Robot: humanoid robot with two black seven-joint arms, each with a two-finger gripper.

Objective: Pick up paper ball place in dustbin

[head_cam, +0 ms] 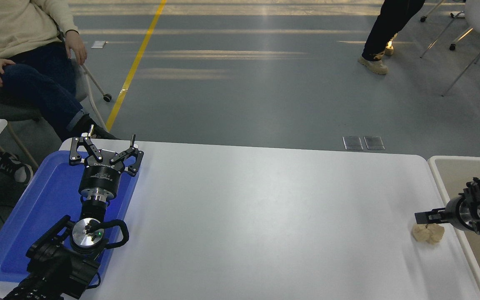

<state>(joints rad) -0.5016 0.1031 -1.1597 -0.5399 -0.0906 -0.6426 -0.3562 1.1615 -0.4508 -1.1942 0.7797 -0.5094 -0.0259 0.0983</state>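
White table [256,216] fills lower frame, grey floor beyond. Dustbin [439,175] w/ pale cream rim just off table's 3 o'clock edge, beige inside, cut by frame edge. Blue tray [36,216] at table's 9 o'clock side, near corner. Seated person [19,46] at 10 o'clock past table, cream top, dark jeans; another person's legs [383,31] at 1 o'clock on floor. Left arm parked at 7 o'clock over tray — left gripper [106,148] pointing to 12, fingers spread wide, nothing between. Right gripper [425,216] in from 3 o'clock edge, over dustbin rim, tip pointing to 9 — jaw state: can't tell, only one dark finger seen edge-on. Paper ball [428,233] on table near its 3 o'clock edge, just beside dustbin rim, right below right gripper tip at its 6 o'clock; touching or not — can't tell.
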